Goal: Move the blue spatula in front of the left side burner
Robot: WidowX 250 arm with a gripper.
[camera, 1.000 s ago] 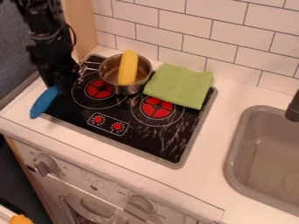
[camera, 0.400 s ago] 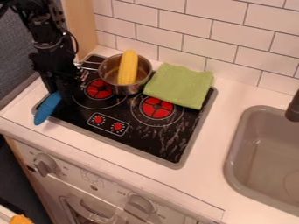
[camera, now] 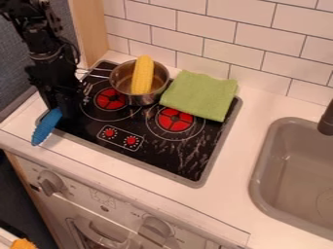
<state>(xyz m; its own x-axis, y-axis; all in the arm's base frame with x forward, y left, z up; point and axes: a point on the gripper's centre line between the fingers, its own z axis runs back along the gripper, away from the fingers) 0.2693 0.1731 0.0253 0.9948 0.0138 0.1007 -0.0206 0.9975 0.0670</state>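
Now, blue spatula: we had the blue, smooth-looking spatula [camera: 46, 126] at the stove's front left corner, its upper end at the fingers and its free end out over the white counter [camera: 228, 160].
Black gripper: we saw the black two-finger gripper [camera: 60, 104] above the left side of the glossy black stove top [camera: 162, 163], its fingers clamped, as we judged it, on the spatula's upper end.
Fingers to spatula: from the fingertips, the blue length ran toward the counter's front and slightly left in our view; with one arm at work, nearness was no question.
Spatula's long axis: we read it as roughly square to the stove's front edge, the free end pointing away from the tiled wall [camera: 228, 44].
Left burner: the round, red-centred left burner [camera: 110, 98] lay right of the spatula and farther back, so the spot in front of it called for a shift rightward.
Counter contact: we could not tell whether the free end touched the surface.
Coming move: we judged that a short sideways carry, then a release, would do.
Risk: we thought the long free end might swing or catch the stove's rim [camera: 123, 156].
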